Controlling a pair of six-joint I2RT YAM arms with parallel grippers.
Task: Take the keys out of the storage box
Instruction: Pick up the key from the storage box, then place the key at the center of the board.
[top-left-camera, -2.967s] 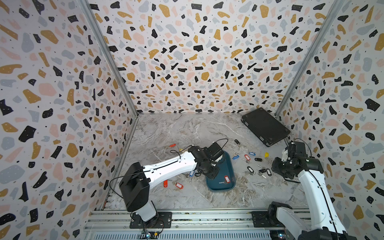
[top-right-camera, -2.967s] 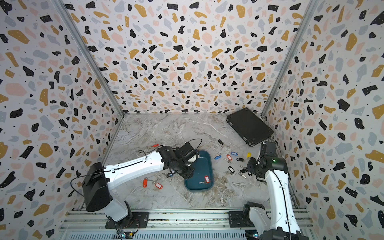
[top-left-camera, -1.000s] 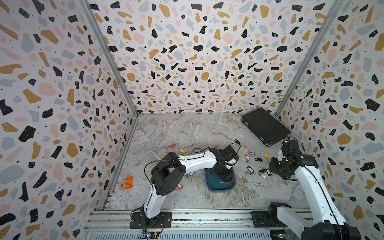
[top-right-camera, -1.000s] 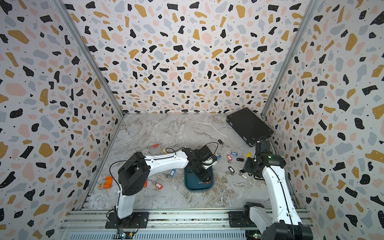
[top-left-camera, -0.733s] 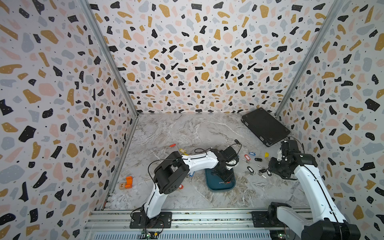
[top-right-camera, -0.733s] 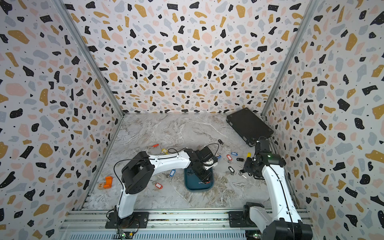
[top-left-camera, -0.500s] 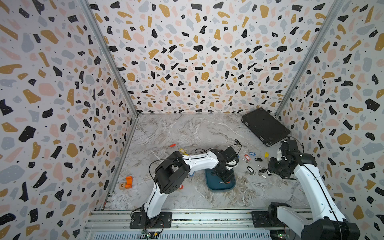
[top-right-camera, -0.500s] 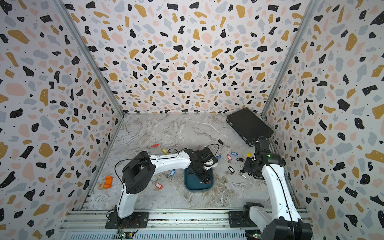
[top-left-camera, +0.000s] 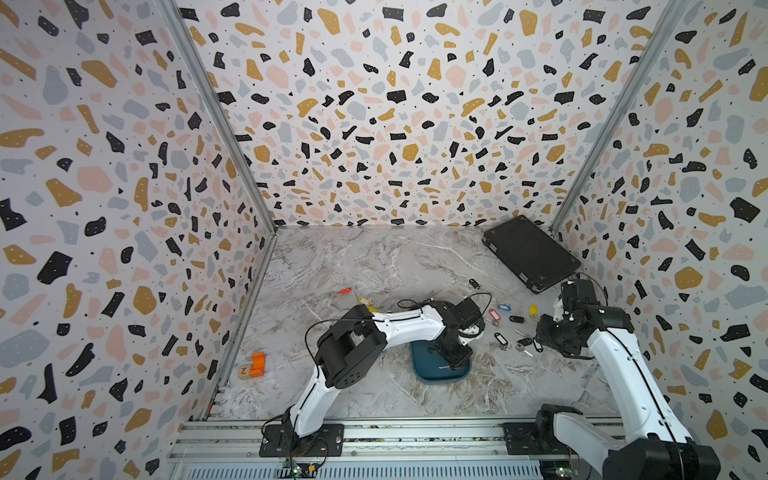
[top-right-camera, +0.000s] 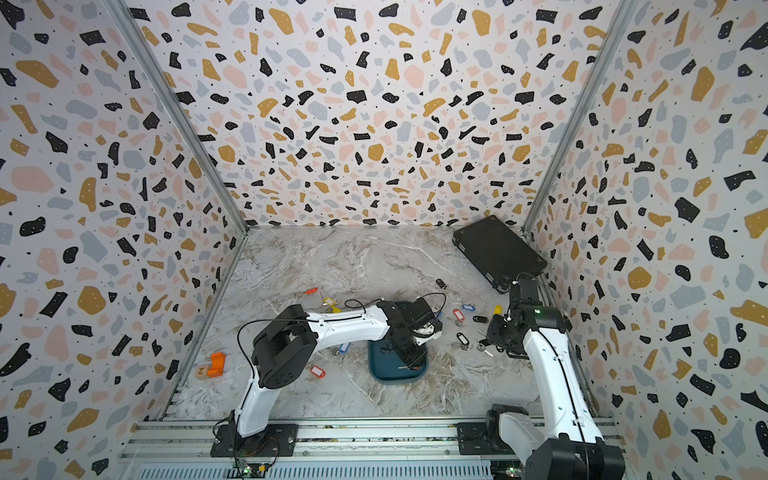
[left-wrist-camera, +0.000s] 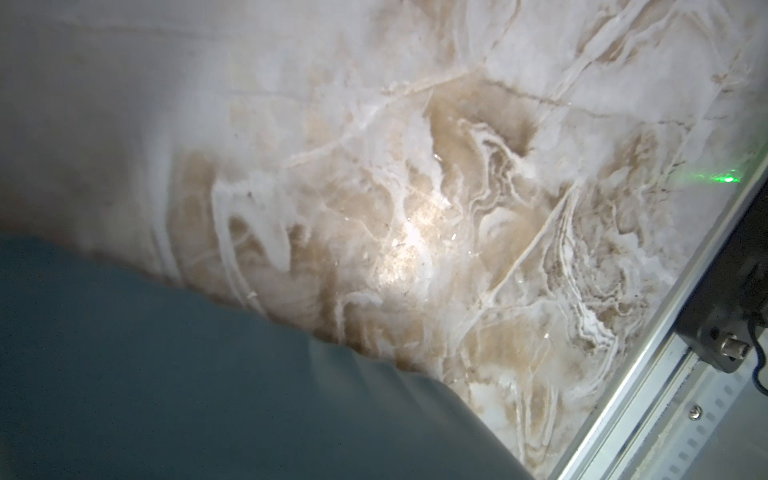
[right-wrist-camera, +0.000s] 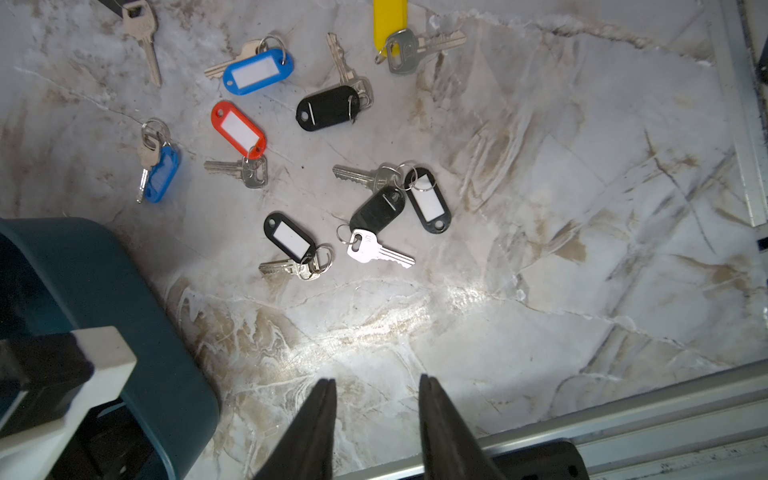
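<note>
Both top views place the left gripper (top-left-camera: 454, 360) down in the storage box (top-left-camera: 422, 371), lower centre of frame. Its jaw state cannot be told. The left wrist view shows the box and marble floor (left-wrist-camera: 415, 166). The right wrist view alone shows the right gripper (right-wrist-camera: 376, 379) standing apart and empty. It also shows keys (right-wrist-camera: 376, 212) loose on the floor, upper left.

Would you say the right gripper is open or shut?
Open: the right gripper shows both fingers apart, only bare tabletop between them.
</note>
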